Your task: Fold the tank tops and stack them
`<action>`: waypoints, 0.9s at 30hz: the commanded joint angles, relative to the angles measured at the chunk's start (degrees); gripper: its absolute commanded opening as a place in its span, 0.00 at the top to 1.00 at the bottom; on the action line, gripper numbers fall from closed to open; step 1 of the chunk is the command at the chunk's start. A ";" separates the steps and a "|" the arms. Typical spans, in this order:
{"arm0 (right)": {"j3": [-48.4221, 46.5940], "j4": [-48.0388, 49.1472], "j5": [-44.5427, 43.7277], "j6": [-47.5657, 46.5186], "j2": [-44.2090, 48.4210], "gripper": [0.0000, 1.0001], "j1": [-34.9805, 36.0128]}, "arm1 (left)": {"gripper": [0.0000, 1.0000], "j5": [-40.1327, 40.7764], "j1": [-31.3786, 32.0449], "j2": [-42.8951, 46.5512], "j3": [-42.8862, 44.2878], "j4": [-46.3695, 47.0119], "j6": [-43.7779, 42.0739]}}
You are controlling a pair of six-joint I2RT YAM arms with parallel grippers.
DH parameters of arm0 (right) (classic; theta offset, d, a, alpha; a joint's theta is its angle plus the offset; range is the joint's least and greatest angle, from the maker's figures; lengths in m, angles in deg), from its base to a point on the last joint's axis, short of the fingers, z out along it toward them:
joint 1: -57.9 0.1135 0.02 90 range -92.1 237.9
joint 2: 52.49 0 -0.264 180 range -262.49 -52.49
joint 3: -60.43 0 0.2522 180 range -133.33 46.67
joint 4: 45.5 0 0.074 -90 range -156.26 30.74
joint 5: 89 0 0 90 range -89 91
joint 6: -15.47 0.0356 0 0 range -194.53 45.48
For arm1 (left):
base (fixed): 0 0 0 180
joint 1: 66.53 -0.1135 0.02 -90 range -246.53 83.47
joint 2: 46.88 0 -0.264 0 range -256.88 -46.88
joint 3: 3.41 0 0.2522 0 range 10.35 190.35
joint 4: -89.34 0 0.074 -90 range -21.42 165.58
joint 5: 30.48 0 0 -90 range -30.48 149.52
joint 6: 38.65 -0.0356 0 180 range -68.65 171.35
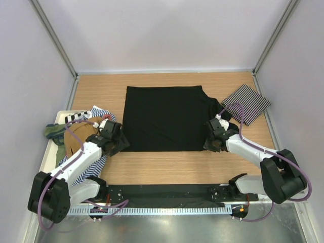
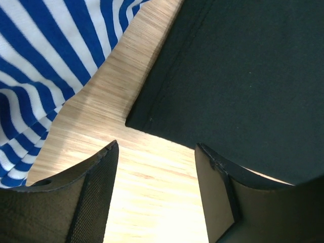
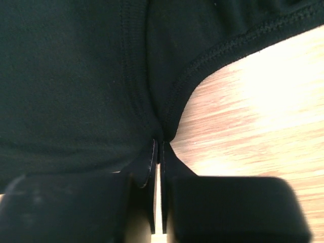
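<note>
The plain black tank top (image 1: 164,119) lies spread flat in the middle of the table. My left gripper (image 1: 119,144) is open and empty at the top's near left corner; in the left wrist view (image 2: 157,147) the corner of the black cloth (image 2: 243,76) lies just ahead of the fingertips. My right gripper (image 1: 210,142) is shut on the top's near right edge; the right wrist view (image 3: 158,144) shows the black cloth (image 3: 76,76) pinched between the tips. A folded black-and-white striped tank top (image 1: 246,103) lies at the back right.
A white tray (image 1: 50,152) at the left holds a pile of tops: tan (image 1: 78,134), green (image 1: 52,130), and blue-and-white striped (image 1: 98,112), which also shows in the left wrist view (image 2: 45,66). Walls enclose the wooden table (image 1: 167,169).
</note>
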 commanded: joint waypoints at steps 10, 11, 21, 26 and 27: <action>1.76 -2.35 -3.79 1.18 5.60 0.99 0.23 | 0.56 0.59 -0.36 -4.71 -1.33 5.48 0.62; 1.85 -2.35 -3.79 1.10 5.69 0.99 0.32 | 0.57 0.59 -0.36 -4.97 -1.33 5.05 0.62; 2.38 -1.38 -3.43 1.01 6.04 0.99 0.41 | 0.66 1.47 -0.27 -7.78 -2.03 5.04 0.62; 2.29 -1.55 -3.61 1.01 6.39 0.99 0.41 | 0.69 -0.81 -0.19 -9.46 -1.94 5.14 0.80; 2.29 -1.64 -3.61 1.09 6.39 0.99 0.41 | 0.69 -0.73 -0.01 -9.02 -2.12 4.96 0.80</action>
